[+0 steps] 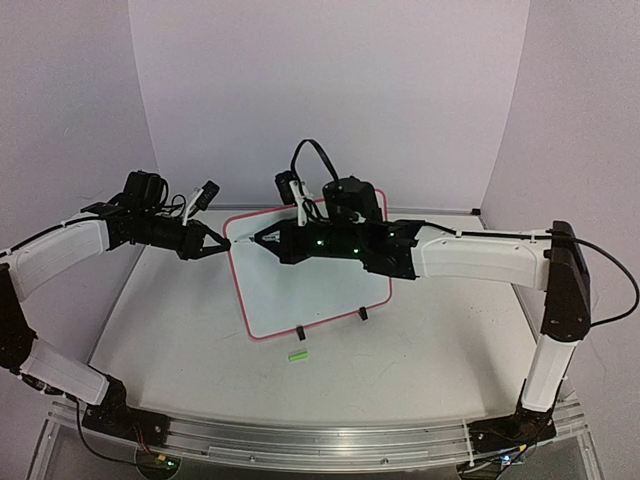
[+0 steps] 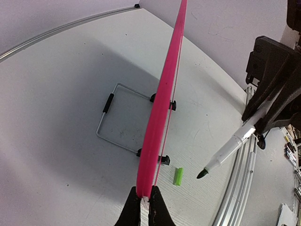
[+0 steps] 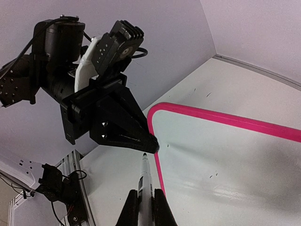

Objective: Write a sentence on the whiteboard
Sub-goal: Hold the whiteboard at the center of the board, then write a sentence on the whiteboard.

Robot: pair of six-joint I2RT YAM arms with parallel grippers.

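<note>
- The green cap (image 1: 297, 355) is lying toward the near edge of the table (image 1: 430, 350), just before the board.
- The whiteboard (image 1: 310, 290) is standing tilted on its wire stand (image 2: 106, 117) mid-table, showing no writing. It is looking light, stiff and glossy, probably sliding under pen pressure, so its rim is the place to hold.
- The left gripper (image 1: 224, 243) is pinching shut on its left edge, near the upper corner.
- The right gripper (image 3: 146, 200) is clamping the uncapped marker (image 2: 230, 148), tip near that corner.
</note>
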